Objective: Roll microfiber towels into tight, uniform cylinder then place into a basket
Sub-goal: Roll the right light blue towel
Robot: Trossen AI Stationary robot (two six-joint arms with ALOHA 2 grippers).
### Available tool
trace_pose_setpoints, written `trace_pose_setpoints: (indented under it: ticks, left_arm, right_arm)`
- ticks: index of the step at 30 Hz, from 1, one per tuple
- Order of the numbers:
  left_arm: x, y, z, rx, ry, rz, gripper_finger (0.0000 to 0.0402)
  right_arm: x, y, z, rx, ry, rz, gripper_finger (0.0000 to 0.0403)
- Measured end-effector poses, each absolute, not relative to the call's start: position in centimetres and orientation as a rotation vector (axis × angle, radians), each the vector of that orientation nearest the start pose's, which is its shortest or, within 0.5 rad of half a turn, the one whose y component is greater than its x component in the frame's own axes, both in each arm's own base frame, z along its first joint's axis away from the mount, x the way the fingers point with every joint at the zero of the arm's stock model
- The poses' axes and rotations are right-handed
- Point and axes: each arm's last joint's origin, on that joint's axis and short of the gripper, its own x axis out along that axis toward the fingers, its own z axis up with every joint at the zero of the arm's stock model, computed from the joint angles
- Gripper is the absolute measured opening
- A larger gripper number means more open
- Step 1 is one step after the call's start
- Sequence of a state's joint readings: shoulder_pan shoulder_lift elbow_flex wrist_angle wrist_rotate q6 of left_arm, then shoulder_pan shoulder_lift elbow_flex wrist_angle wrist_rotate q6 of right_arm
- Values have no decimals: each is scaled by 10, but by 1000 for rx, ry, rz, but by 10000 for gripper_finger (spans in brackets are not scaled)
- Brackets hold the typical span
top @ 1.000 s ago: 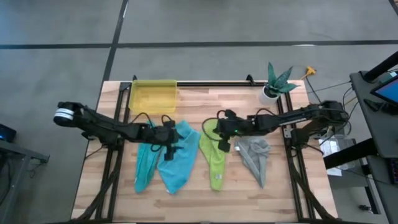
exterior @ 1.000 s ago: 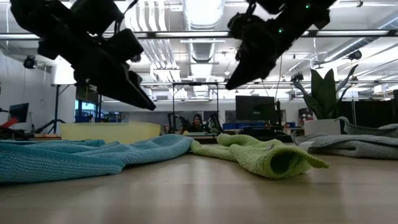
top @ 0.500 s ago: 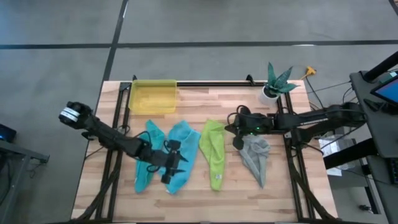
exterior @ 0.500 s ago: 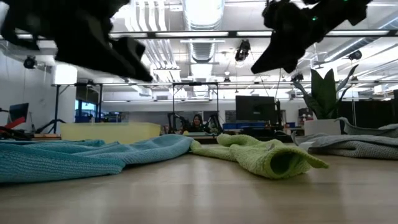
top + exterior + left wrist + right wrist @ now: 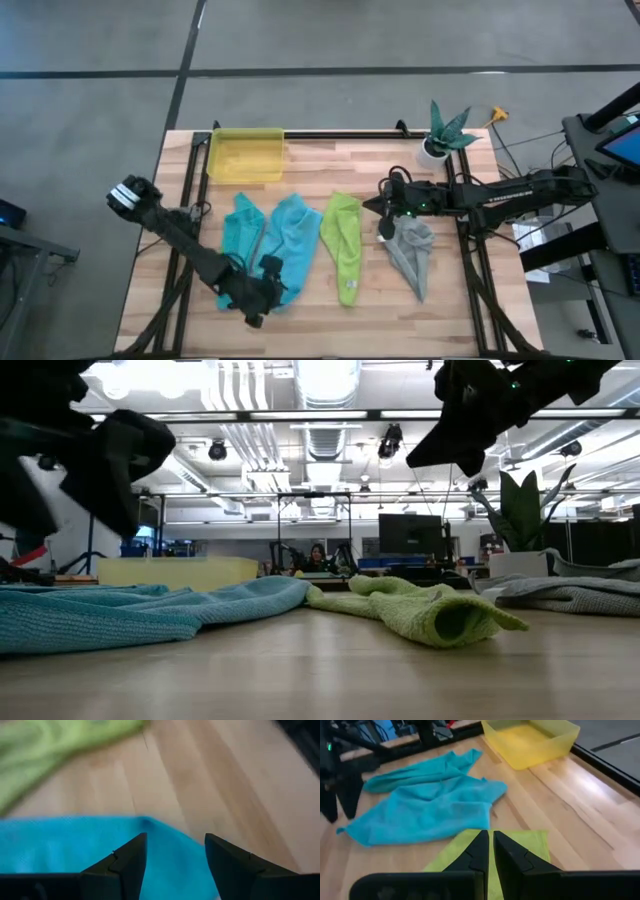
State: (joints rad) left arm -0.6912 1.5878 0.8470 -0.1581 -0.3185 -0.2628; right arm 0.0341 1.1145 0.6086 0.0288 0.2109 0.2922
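Note:
Four towels lie flat and side by side on the wooden table: teal (image 5: 238, 245), light blue (image 5: 288, 240), lime green (image 5: 343, 245) and grey (image 5: 410, 250). The yellow basket (image 5: 245, 155) stands at the far left. My left gripper (image 5: 268, 298) hovers open over the near end of the light blue towel (image 5: 65, 855); in the low view it is a blur above the table (image 5: 100, 460). My right gripper (image 5: 385, 212) hangs shut in the air between the green and grey towels, its fingers (image 5: 490, 847) above the green towel's far end (image 5: 525, 845).
A white plant pot (image 5: 435, 150) stands at the far right corner. Bare wood lies between the green towel and the table's near edge (image 5: 210, 780). In the right wrist view the basket (image 5: 535, 740) sits beyond the teal (image 5: 415, 772) and light blue (image 5: 430, 812) towels.
My left gripper has swung toward the table's near edge, from between the teal and light blue towels to the light blue towel's near end, rolling a little. My right gripper has drawn back toward the right edge, off the green towel's far end. The towels lie as before.

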Motion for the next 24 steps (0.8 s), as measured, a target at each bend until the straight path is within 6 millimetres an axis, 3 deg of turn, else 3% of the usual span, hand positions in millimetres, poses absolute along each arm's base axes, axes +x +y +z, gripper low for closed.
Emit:
trace_pose_setpoints:
  ticks: [6, 12, 19, 24]
  left_arm:
    - [252, -210, 171, 206, 991, -213, 184]
    - [266, -223, 174, 68, 1043, -141, 184]
    - [270, -224, 181, -71, 1037, -73, 184]
    - [271, -226, 170, -82, 1063, -53, 184]
  right_arm:
    - [233, 4, 226, 255, 465, -239, 22]
    - [234, 10, 225, 267, 467, -214, 22]
    - [233, 20, 224, 282, 466, -179, 22]
    - [231, 24, 221, 287, 474, -172, 22]
